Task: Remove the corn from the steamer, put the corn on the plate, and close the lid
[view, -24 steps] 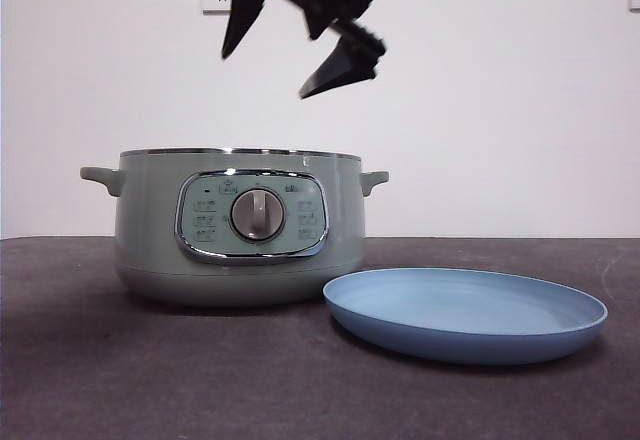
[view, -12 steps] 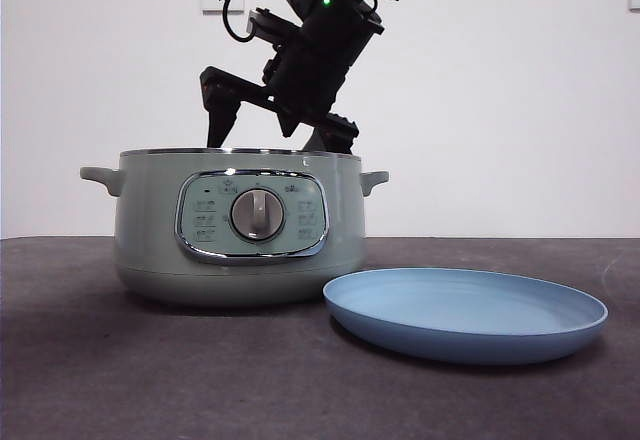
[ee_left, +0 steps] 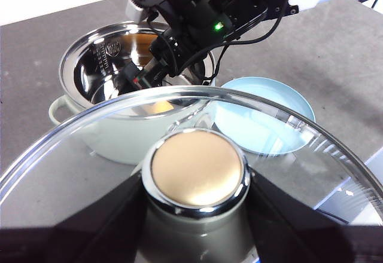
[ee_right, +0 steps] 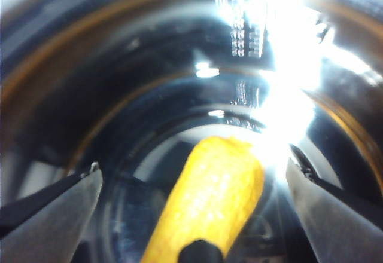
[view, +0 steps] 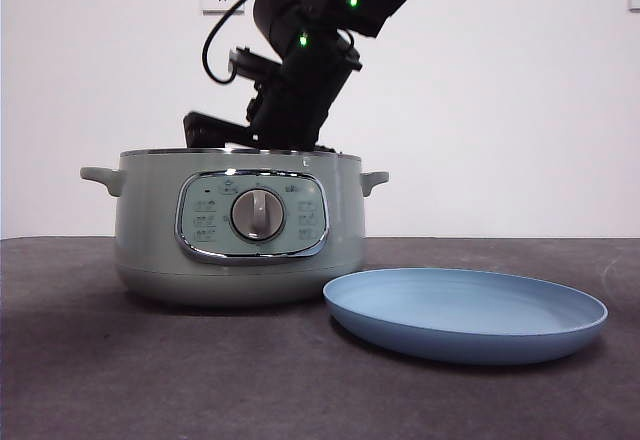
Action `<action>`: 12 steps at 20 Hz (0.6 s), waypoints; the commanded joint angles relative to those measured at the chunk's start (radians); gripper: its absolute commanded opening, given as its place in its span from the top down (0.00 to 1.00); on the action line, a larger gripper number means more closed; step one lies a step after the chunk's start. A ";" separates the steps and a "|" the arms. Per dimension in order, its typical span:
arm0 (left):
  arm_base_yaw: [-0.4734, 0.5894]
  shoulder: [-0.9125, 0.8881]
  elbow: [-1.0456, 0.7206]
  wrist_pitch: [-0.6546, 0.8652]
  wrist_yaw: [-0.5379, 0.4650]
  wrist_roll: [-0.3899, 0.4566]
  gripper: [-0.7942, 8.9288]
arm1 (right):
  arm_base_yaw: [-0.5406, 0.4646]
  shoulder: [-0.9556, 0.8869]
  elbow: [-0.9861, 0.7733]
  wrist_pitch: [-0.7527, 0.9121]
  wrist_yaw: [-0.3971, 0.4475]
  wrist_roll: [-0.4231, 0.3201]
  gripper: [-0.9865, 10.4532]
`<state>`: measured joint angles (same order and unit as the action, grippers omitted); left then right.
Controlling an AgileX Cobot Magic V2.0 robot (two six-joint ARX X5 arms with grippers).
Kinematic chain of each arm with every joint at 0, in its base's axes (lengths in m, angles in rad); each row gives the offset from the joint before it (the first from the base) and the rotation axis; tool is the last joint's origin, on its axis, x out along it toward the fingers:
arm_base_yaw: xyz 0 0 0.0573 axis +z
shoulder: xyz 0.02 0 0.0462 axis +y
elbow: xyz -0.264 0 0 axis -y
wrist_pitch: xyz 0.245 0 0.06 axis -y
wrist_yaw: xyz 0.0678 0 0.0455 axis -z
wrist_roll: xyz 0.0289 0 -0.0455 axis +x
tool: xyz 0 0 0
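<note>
Yellow corn [ee_right: 209,200] lies between the right tool's [ee_right: 194,182] spread jaws, untouched, down inside the steamer [view: 240,230]; the left tool [ee_left: 194,182] grips the lid [ee_left: 197,173] aloft.

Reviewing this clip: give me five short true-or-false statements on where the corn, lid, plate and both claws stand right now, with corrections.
1. The corn lies inside the steamer. True.
2. The right claw is shut on the corn. False: its jaws stand open, one on each side of the cob, apart from it.
3. The left claw holds the lid by its knob, off the steamer. True.
4. The corn rests on the plate. False: no corn is on the plate.
5. The lid covers the steamer. False: the steamer is open, with the right claw reaching into it.
</note>
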<state>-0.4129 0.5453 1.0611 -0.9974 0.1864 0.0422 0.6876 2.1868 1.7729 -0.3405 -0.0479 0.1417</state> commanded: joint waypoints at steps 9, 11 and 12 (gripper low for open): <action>0.000 -0.011 0.008 0.034 0.006 0.015 0.93 | 0.008 0.048 -0.002 -0.046 0.054 -0.004 0.81; 0.000 -0.011 0.008 0.032 0.005 0.015 0.93 | 0.008 0.048 -0.002 -0.046 0.055 -0.004 0.92; 0.000 -0.011 0.008 0.029 0.005 0.014 0.93 | 0.008 0.048 -0.002 -0.045 0.055 -0.004 0.92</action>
<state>-0.4129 0.5453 1.0611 -1.0054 0.1867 0.0448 0.6975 2.2189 1.7748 -0.3710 -0.0036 0.1383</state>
